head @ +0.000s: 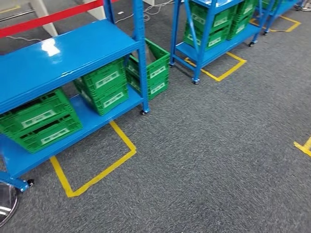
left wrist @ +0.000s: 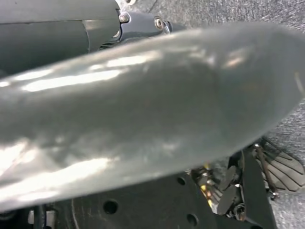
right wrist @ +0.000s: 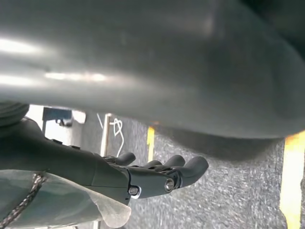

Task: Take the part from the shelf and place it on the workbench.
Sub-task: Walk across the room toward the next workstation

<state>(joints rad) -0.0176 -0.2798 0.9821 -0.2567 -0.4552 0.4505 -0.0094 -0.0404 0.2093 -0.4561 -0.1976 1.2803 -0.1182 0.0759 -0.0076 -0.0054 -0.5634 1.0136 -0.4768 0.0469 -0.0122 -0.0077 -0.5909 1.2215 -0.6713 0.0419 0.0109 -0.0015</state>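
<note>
A large shiny silver surface [left wrist: 151,109] stretches across the left wrist view, and my left hand [left wrist: 107,28] grips nothing, with one dark finger showing past the rim. A rounded silver edge of a barrier post's base shows at the lower left corner of the head view. My right hand [right wrist: 154,174] hangs over the grey carpet with its dark fingers stretched out and nothing between them. A broad smooth grey surface [right wrist: 151,62] lies close above that hand without touching it; I cannot tell what it is.
A blue shelf [head: 66,53] stands to my left with green crates [head: 104,87] on its low board. A second blue shelf [head: 209,48] with more green crates stands further back. Yellow tape [head: 95,174] marks the grey carpet.
</note>
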